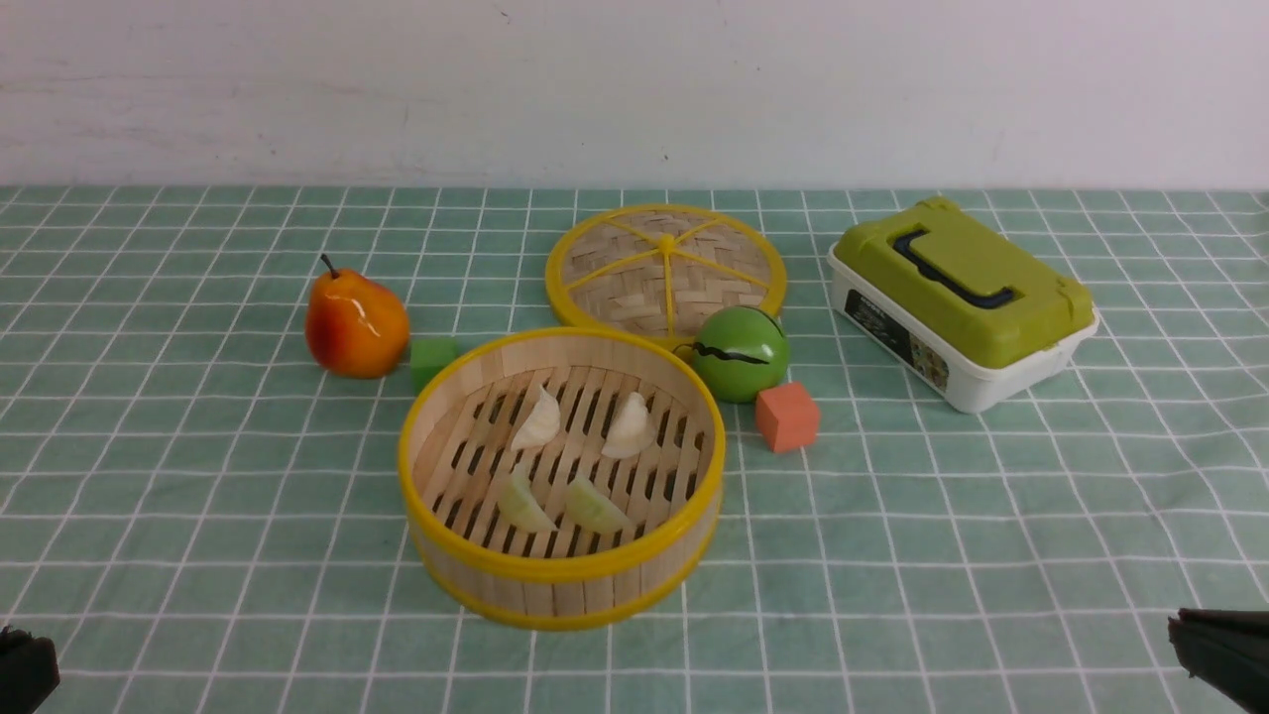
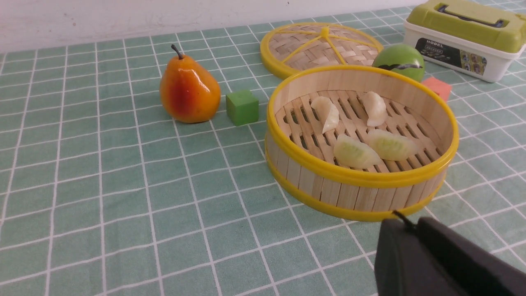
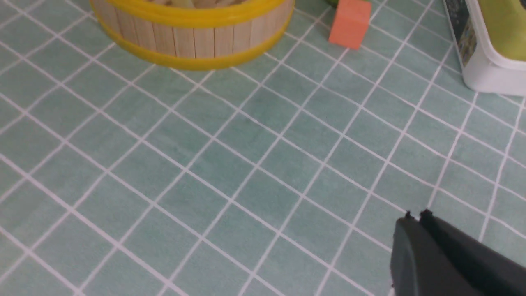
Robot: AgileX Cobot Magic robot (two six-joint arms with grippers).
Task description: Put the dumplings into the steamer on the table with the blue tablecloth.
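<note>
The round bamboo steamer (image 1: pixel 561 585), with yellow rims, an upright wooden-strip wall and a slatted floor, stands open and upright on the pale teal tablecloth (image 1: pixel 198 476) gridded with thin white lines. On its floor lie the 2 cream-white dumplings (image 1: pixel 538 420) toward the far side and the 2 pale yellow-green dumplings (image 1: pixel 596 507) side by side toward the near side, all pleated crescents.

Lighting is bright, even and diffuse. Shadows are faint and soft-edged, with a thin one under the steamer (image 3: pixel 193 61) on the cloth (image 3: pixel 246 172). Small glare spots sit on the upper surfaces of the pear (image 2: pixel 187 92) and the green ball (image 1: pixel 742 352). The front and left wrist views are fairly sharp; the right wrist view is soft throughout. The left gripper (image 2: pixel 407 226) and right gripper (image 3: pixel 416 214) show as black without detail.
</note>
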